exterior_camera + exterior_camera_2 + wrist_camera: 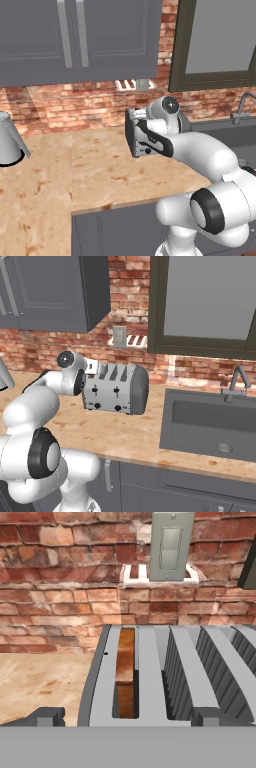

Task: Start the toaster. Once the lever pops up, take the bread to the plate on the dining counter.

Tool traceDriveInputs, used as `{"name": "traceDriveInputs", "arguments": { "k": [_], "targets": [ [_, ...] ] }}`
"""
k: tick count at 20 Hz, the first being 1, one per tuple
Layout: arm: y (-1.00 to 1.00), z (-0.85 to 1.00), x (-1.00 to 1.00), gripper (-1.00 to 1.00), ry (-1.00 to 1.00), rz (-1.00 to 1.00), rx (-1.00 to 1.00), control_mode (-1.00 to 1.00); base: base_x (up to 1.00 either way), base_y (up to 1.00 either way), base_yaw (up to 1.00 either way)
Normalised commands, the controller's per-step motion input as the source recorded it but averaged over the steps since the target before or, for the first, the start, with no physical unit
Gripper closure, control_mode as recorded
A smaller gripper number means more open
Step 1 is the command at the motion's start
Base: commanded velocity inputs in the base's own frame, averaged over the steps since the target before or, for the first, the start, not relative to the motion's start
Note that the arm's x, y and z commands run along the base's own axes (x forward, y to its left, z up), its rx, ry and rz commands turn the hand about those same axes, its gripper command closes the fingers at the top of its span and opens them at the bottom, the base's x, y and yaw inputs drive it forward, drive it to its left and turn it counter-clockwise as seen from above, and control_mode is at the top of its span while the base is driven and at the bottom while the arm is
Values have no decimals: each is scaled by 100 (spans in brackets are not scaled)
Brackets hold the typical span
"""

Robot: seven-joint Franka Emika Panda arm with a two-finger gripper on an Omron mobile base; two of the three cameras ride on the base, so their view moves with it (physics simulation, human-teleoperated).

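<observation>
I see the toaster (116, 389) standing on the tan tabletop (125, 436) against the brick wall (55, 587), just left of the sink (210, 423); my claw (127, 718) hangs just above its top, jaws spread wide with nothing between them, one finger (46, 717) left of the toaster's body; the bread (126, 672) sits upright down in the left slot, its brown edge showing; a wall switch (170, 544) is above; a grey kettle (9, 140) stands well apart to the left.

White arm reaching forward, hand (128, 717) level, fingers spread wide, holding nothing
</observation>
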Motion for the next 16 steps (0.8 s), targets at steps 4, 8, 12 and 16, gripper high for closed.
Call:
{"name": "traceDriveInputs", "arguments": {
  "k": [4, 8, 12, 16],
  "targets": [
    [0, 0, 0, -100, 0, 0, 0, -100, 0, 0, 0],
    [0, 0, 0, -100, 0, 0, 0, -100, 0, 0, 0],
    [0, 0, 0, -100, 0, 0, 0, -100, 0, 0, 0],
    [0, 0, 0, -100, 0, 0, 0, -100, 0, 0, 0]
  ]
}}
